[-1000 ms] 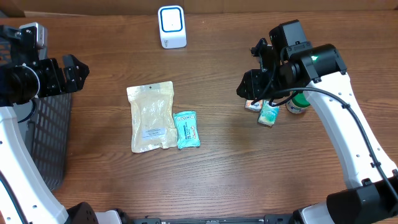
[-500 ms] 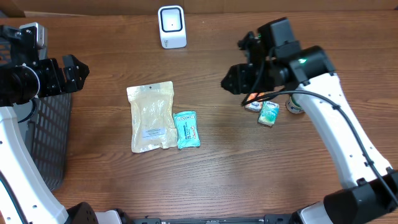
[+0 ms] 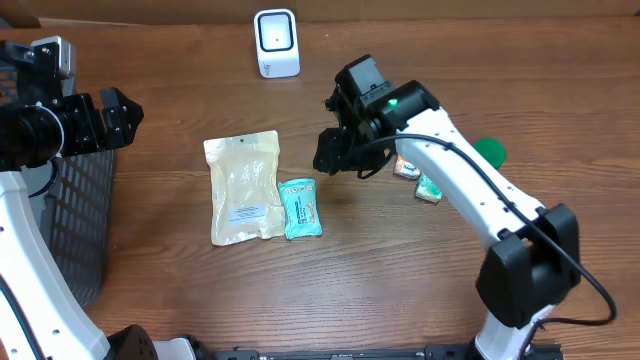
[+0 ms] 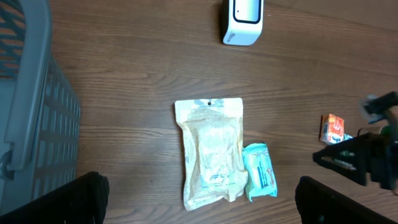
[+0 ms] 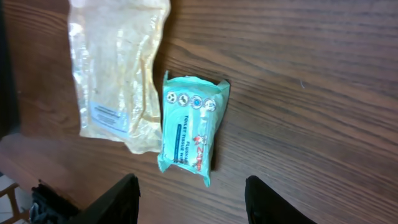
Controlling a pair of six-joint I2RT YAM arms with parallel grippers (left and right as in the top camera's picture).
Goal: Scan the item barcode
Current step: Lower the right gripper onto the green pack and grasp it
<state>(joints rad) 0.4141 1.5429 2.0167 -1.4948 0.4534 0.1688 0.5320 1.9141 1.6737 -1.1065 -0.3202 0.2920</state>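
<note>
Currently, right tool (image 5: 193,198): its fingers are parted with nothing between them. It hangs low over the counter (image 3: 400,280), with the teal packet just ahead of the fingers. It looks lined up to straddle the packet's narrow width.
Teal packet (image 5: 189,129): probably the item to scan. It lies flat near the middle of the counter, printed face up, with one long edge right against the cream pouch. I cannot tell whether a barcode shows on this face.
Cream pouch (image 3: 244,187): it lies flat with its white label up, on the packet's far side from the right arm. It is close enough that a descending finger could catch its edge.
Scanner (image 3: 276,42): it stands upright at the counter's far edge, well apart from the packet. The packet would have to be lifted and its code turned toward the window.
Left tool (image 3: 122,115): it is spread wide and holds nothing. It sits by the basket (image 3: 70,215), seemingly out of the way.
Small box (image 3: 406,168): it lies partly under the right arm with other small goods, probably waiting their turn.
</note>
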